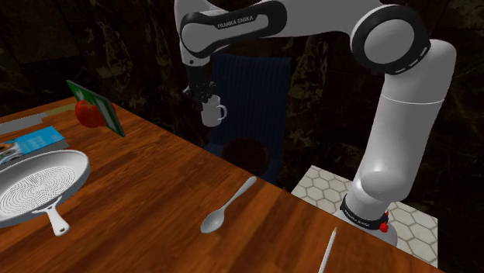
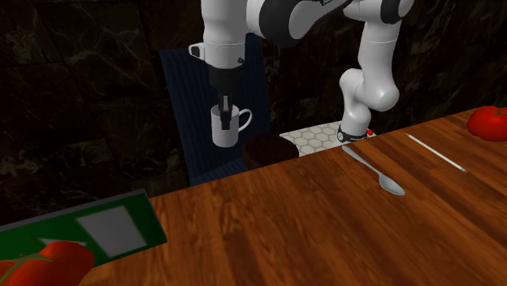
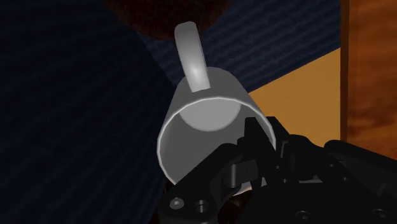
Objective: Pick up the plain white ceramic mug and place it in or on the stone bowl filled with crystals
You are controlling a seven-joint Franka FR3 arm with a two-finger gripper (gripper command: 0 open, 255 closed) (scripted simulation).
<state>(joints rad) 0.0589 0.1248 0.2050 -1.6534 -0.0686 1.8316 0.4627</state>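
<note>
The black gripper is clamping its fingers on the rim of the white mug, hanging upright off the wooden table's edge. The dark bowl is sitting lower, on the mug's handle side, over the blue chair.

Mug white, gripper black. Table brown wood grain. Chair navy, fine ribbed stripes. Bowl dark reddish brown (nearly black in shade). Pan white, ringed ridges. Spoon grey. Tomato red. Stand top white hexagon tiles.
</note>
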